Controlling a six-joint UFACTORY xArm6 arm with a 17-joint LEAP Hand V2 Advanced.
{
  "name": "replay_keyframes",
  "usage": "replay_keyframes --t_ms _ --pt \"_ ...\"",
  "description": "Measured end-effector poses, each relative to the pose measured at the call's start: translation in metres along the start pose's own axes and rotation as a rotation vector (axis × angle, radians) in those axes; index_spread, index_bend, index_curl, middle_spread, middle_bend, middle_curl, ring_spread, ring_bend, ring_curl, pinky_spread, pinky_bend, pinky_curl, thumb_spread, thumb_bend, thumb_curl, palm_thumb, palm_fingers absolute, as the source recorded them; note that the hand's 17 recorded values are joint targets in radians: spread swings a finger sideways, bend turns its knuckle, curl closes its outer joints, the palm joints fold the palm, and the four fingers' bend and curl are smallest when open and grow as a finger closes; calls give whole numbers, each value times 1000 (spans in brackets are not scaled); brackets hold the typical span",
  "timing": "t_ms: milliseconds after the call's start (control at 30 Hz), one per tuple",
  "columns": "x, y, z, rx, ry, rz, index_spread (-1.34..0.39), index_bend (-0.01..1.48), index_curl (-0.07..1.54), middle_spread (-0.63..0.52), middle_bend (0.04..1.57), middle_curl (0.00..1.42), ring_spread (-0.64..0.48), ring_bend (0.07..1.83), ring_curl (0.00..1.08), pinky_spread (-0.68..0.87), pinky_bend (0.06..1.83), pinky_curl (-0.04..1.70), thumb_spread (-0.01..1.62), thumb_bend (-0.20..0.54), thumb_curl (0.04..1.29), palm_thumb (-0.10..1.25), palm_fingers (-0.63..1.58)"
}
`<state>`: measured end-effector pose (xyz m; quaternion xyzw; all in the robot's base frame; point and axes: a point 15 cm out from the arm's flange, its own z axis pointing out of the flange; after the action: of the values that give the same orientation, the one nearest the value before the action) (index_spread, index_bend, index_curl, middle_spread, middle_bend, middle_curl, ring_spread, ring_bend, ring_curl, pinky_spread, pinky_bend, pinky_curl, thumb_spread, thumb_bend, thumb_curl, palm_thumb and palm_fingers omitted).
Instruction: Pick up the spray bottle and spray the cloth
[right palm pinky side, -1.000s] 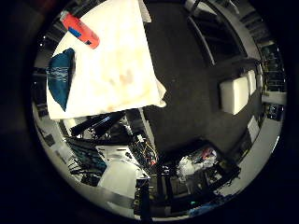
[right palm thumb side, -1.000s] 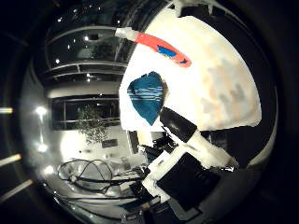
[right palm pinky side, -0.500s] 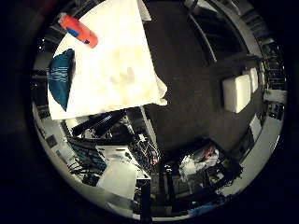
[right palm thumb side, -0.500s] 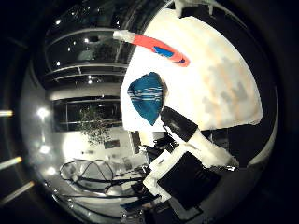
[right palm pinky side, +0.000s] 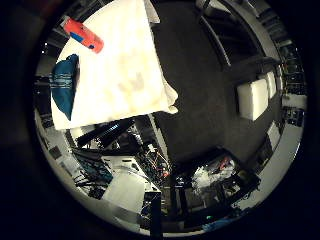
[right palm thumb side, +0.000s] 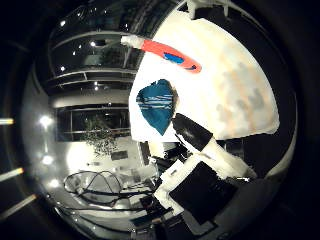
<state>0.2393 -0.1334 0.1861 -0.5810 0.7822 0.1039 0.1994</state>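
Hand (right palm thumb side: 210, 155) parts, black and white, sit nearest the thumb-side camera, reaching in toward the table edge. We see one finger (right palm thumb side: 192, 132) running fairly straight, but whether the fingers as a set are spread or closed we cannot tell. Nothing lies in the palm.

Beyond the hand is the table (right palm pinky side: 125, 60), covered in a pale sheet. On it, well apart from the palm, lie the two task items. The cloth (right palm thumb side: 156, 106) is blue-green with light stripes, bunched near the table edge closest to the hand. It looks soft and limp; it needs no handling, only spraying.

The bottle (right palm thumb side: 167, 52) stands upright past the cloth, near it but not touching as far as we can judge. Its body is red-orange with a blue patch, and a white head end is at the top. We judge it to be light, stiff plastic, smooth and rounded, so liable to tip or slip under a sideways push. The sound place to grasp is around the red body close below the white head, leaving a finger free for the trigger. The trigger itself is too small to make out.

Farthest off, the little-finger view shows dark floor (right palm pinky side: 200, 90) and a white box (right palm pinky side: 252, 97) standing on it.

We judge the task to be at the approach stage, bottle not yet reached.
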Motion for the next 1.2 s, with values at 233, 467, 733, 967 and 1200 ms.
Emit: replay_keyframes --t_ms 233,467,733,967,1200 --pt "0 0 -1 1 2 -1 -360 171 316 -3 213 393 105 447 241 421 382 243 1093 -22 306 639 346" --pt "1 1 1 -4 1 0 -363 177 319 -3 210 393 106 439 241 421 382 239 1093 -21 305 639 349" --pt "1 1 1 -5 2 -2 -364 174 320 -3 207 395 106 430 242 421 379 234 1093 -21 305 639 353" --pt "1 2 1 -7 2 -2 -364 175 321 -3 204 396 106 425 245 420 378 232 1093 -21 305 639 355" --pt "1 2 2 -10 0 0 -365 177 324 -3 200 397 107 420 247 420 376 230 1093 -21 305 639 358"
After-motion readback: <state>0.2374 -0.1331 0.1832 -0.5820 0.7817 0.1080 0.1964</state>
